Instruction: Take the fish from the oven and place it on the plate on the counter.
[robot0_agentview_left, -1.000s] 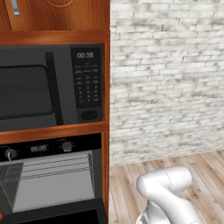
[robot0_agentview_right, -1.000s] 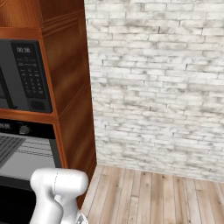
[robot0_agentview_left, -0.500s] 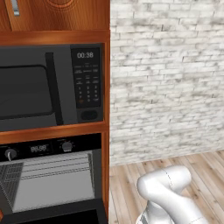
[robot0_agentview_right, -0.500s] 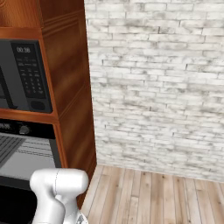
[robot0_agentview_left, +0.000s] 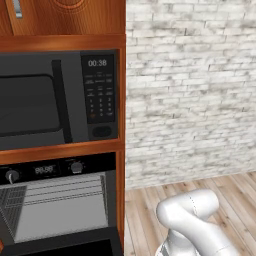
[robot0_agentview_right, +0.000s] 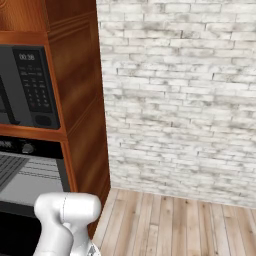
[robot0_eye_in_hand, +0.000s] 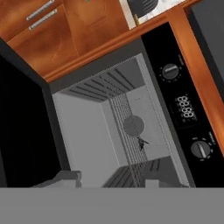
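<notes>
— Pincer tips: apart or together? (Neither speaker can tell.)

— The small dark shape (robot0_eye_in_hand: 141, 143) on the rack (robot0_eye_in_hand: 130, 159) inside the open oven (robot0_eye_in_hand: 83, 140) is perhaps the fish, too small to be sure. The arm should enter level and straight, clear of the wires.

— Counts?

— One oven, two knobs (robot0_eye_in_hand: 170, 71), one display (robot0_eye_in_hand: 186, 107).

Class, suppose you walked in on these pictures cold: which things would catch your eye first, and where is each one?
The open oven at lower left of the left base view, its grey cavity and wire racks exposed, draws the eye first. Directly above it sits the dark microwave with its lit clock, framed in reddish wood. To the right, a pale whitewashed brick wall rises over a plank floor, with the robot's white arm in the foreground.
</notes>
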